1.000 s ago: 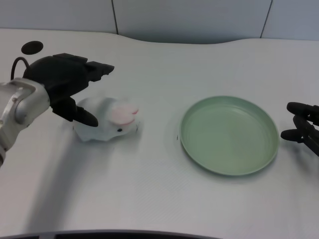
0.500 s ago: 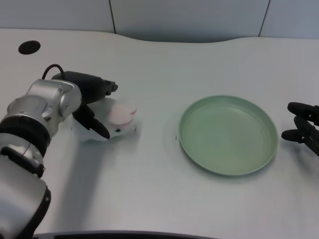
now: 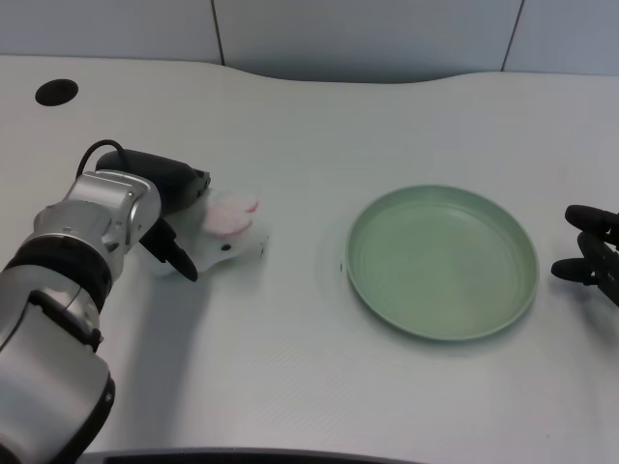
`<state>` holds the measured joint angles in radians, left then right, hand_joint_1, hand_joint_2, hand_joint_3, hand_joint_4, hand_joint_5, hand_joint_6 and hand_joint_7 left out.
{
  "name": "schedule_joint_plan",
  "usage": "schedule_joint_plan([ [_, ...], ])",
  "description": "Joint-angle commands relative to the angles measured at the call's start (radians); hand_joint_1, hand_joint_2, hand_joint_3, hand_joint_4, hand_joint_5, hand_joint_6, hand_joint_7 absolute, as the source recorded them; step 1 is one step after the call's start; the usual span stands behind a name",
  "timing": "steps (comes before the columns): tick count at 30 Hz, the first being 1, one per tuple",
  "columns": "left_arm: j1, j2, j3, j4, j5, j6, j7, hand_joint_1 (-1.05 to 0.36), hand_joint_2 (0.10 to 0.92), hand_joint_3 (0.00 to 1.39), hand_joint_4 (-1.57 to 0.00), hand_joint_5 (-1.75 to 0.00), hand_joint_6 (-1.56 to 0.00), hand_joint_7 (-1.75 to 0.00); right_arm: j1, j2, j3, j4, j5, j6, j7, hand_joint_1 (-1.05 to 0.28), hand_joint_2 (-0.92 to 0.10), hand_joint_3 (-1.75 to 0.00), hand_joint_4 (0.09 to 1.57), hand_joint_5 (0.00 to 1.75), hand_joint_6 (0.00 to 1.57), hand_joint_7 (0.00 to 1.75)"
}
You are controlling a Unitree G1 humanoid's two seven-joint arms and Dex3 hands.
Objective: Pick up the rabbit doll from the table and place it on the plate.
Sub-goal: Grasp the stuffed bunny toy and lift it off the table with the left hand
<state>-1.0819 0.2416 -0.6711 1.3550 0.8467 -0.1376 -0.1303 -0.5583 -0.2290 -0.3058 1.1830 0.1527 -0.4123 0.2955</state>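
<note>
left hand open around rabbit doll, on table

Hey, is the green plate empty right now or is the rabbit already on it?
Empty. The green plate shows only its bare inside, and the rabbit doll lies on the table well to its left, under the left hand.

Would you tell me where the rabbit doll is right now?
In the head view, the rabbit doll lies on the table's left side, against the left hand, well left of the green plate.
</note>
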Motion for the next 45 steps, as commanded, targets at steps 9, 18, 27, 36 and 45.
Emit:
schedule_joint_plan([
  [9, 0.065, -0.008, -0.003, 0.025, -0.001, 0.021, 0.156, -0.81, 0.827, 0.0, -0.22, -0.11, -0.22, -0.03, 0.036, -0.017, -0.006, -0.018, 0.009, -0.027, 0.004, -0.4, -0.92, -0.27, 0.77, 0.78, 0.98, 0.02],
  [18, 0.085, -0.031, 0.044, 0.027, -0.049, 0.039, 0.212, -0.64, 0.816, 0.0, -0.35, -0.17, -0.38, -0.07, 0.048, -0.021, -0.005, -0.033, 0.006, -0.023, -0.004, -0.42, -0.92, -0.25, 0.79, 0.77, 0.98, 0.01],
  [27, 0.097, -0.045, 0.083, 0.025, -0.083, 0.042, 0.257, -0.44, 0.791, 0.0, -0.35, -0.97, -0.6, -0.33, 0.074, -0.017, -0.006, -0.048, 0.01, -0.047, 0.003, -0.39, -0.92, -0.27, 0.8, 0.75, 0.98, 0.01],
  [36, 0.127, -0.063, 0.127, 0.023, -0.111, 0.006, 0.448, -0.17, 0.865, 0.03, -0.63, -1.73, -0.4, -1.7, 0.109, -0.013, 0.001, -0.08, 0.011, -0.061, 0.012, -0.39, -0.92, -0.28, 0.81, 0.73, 0.98, 0.01],
  [45, 0.078, -0.091, 0.287, 0.021, -0.258, 0.043, 0.379, -0.09, 0.913, 0.11, -0.65, -1.75, -0.51, -1.75, 0.102, -0.008, 0.004, -0.071, 0.008, -0.065, 0.001, -0.39, -0.92, -0.26, 0.85, 0.72, 0.99, 0.01],
])
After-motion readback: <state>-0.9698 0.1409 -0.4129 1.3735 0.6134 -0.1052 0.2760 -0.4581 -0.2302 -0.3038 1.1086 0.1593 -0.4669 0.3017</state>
